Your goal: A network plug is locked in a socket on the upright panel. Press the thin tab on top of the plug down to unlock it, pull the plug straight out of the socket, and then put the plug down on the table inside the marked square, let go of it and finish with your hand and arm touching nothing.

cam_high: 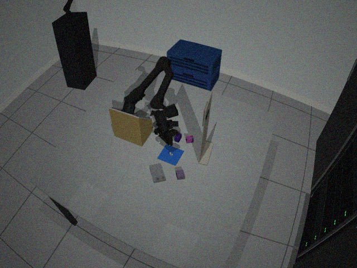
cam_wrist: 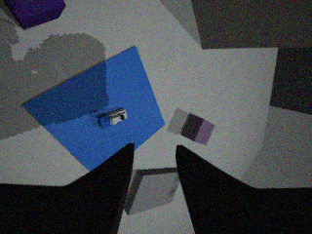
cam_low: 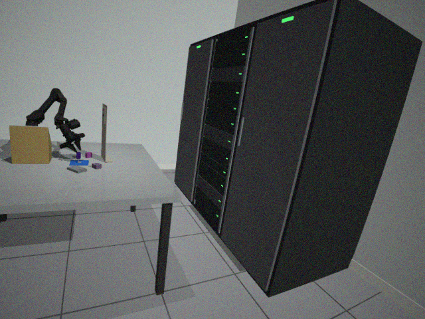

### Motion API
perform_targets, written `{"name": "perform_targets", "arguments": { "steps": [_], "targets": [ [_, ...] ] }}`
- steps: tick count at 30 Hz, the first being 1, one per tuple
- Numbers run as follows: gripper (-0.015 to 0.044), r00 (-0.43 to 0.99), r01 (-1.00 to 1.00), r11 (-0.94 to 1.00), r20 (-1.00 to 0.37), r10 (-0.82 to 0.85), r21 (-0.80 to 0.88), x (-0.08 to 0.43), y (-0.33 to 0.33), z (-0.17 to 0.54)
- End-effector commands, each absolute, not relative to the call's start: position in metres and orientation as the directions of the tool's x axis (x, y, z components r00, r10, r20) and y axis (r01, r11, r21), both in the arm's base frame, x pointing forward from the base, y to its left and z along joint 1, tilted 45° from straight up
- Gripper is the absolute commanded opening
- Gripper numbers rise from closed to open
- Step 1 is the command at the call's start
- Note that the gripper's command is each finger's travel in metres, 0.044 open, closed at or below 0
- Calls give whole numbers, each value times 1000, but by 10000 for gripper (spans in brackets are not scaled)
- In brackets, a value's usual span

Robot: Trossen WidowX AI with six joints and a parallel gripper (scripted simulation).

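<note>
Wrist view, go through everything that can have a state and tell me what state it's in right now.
plug: lying on the blue square, free of the hand.
hand: part open, holding nothing, raised above the table.
upright panel: standing; its socket cannot be made out.

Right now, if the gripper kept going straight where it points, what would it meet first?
Probably the grey block, seen through the gap of the open gripper. The plug on the blue square lies off to the side. Depth is hard to judge.
</note>
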State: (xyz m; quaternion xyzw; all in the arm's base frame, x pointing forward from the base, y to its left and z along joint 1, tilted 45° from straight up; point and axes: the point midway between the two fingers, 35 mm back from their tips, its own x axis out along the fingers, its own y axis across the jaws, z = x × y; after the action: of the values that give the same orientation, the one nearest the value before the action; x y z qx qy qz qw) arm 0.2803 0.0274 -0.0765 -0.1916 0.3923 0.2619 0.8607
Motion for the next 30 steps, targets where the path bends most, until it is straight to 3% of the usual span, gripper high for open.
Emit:
{"name": "perform_targets", "arguments": {
  "steps": [1,30],
  "targets": [
    [156,554,-604,787,-775,305,-122,279,25,-74],
    [156,556,-603,788,-773,306,-123,273,8,-55]
  ]
}}
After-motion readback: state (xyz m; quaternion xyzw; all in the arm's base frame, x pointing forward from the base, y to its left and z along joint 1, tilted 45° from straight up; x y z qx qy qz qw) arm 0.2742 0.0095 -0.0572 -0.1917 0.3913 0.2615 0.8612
